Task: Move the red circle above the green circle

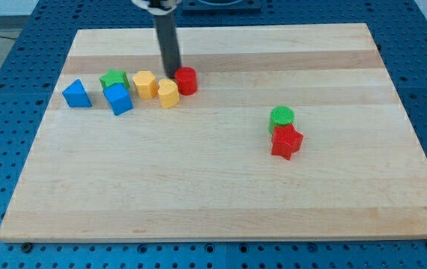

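The red circle [187,80] sits in the upper left part of the wooden board [220,187]. My tip [172,74] stands just left of the red circle, touching or nearly touching it. The green circle [282,118] lies right of the board's middle, with a red star [286,142] touching it just below. The red circle is well to the left of and somewhat higher in the view than the green circle.
A row of blocks lies left of the red circle: a yellow block [168,94] touching it, a yellow hexagon [145,84], a green star [114,79], a blue cube [118,99] and a blue triangle [77,94].
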You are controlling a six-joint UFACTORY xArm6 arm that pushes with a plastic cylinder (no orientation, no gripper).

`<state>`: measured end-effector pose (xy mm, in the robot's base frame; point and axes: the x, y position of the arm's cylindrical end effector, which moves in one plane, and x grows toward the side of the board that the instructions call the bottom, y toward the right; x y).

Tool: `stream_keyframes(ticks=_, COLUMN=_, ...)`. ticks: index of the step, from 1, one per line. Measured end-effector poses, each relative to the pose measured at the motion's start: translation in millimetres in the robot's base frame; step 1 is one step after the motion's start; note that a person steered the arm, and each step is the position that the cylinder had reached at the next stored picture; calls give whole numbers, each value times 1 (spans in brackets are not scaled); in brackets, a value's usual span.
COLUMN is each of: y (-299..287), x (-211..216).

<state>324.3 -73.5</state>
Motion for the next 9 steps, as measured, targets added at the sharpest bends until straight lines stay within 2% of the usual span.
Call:
stream_keyframes(ticks=1, y=25, x=12)
stream_keyframes(ticks=7, y=16, x=133)
stream_keyframes(ticks=8, y=33, x=139)
stream_keyframes(ticks=9, y=50, x=126)
